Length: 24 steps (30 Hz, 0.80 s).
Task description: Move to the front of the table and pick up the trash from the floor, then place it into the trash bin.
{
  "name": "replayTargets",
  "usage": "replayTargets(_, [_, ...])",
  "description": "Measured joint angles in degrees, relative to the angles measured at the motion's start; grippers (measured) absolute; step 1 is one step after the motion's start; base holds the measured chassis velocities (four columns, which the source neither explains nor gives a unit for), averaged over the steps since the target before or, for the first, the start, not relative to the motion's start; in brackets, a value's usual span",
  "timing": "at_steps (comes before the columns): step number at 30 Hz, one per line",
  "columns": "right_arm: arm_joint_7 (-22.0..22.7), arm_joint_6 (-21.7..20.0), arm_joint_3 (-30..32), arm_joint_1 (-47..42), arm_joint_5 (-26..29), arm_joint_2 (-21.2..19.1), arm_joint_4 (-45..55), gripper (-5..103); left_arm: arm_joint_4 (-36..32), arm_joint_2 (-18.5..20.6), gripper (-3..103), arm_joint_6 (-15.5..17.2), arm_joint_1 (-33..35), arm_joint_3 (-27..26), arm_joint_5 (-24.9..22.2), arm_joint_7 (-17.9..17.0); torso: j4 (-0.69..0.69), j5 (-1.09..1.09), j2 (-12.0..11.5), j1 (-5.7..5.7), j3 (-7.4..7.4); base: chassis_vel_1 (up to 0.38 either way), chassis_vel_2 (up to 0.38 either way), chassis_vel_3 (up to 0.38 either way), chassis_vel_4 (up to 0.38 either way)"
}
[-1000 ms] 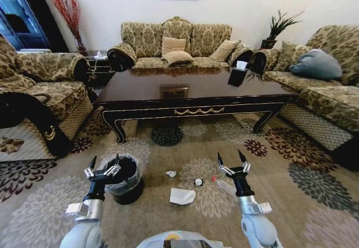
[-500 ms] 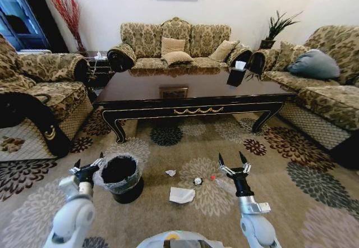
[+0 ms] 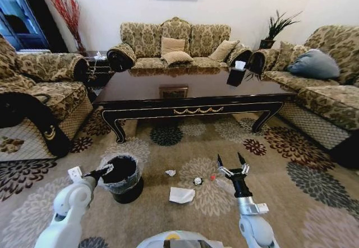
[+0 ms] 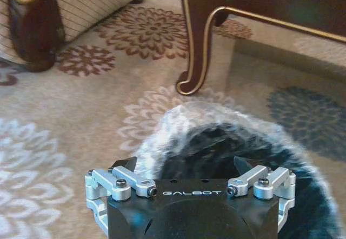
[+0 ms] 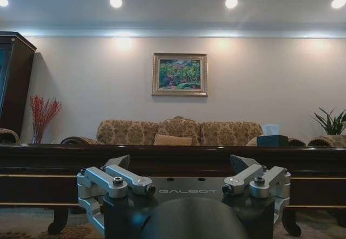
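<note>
1. Left gripper is right at the bin rim, fingers spread wide over the liner, holding nothing.
2. Right gripper hangs above the carpet, fingers spread and empty.
3. Trash is on the floor between bin and right arm: napkin, scrap, dark round bit.
4. Table is just behind all that.

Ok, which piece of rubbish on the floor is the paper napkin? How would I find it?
Start at the large dark glossy wooden coffee table and look down to the flowered carpet in front of it. Right of the small round black trash bin with the crinkly plastic liner lies a flat white crumpled paper napkin. It is the biggest white piece and nearest the robot; the tiny white scrap sits farther back.
</note>
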Motion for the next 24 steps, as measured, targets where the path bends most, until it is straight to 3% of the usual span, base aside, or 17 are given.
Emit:
replayTargets(7, [0.0, 0.3, -0.3, 0.1, -0.3, 0.3, -0.6, 100, 1.8, -0.2, 100, -0.3, 0.6, 0.1, 2.2, 0.4, 0.02, 0.00, 0.0, 0.00, 0.00, 0.000, 0.000, 0.000, 0.000])
replayTargets(15, [0.1, 0.4, -0.8, 0.2, -1.0, 0.6, -0.9, 100, 8.1, -0.7, 100, -0.6, -2.6, 1.3, -0.8, 0.8, 0.00, 0.00, 0.0, 0.00, 0.00, 0.000, 0.000, 0.000, 0.000])
replayTargets(23, [0.1, 0.6, -0.7, -0.1, -1.1, 0.6, -0.9, 100, 10.5, -1.3, 103, -0.7, -3.7, 2.1, -0.4, 0.7, 0.00, 0.00, 0.0, 0.00, 0.00, 0.000, 0.000, 0.000, 0.000])
replayTargets(24, [0.1, 0.6, -0.7, -0.1, -1.1, 0.6, -0.9, 100, 11.2, -1.3, 99, -0.7, -4.0, 2.3, -0.1, 0.8, 0.00, 0.00, 0.0, 0.00, 0.00, 0.000, 0.000, 0.000, 0.000])
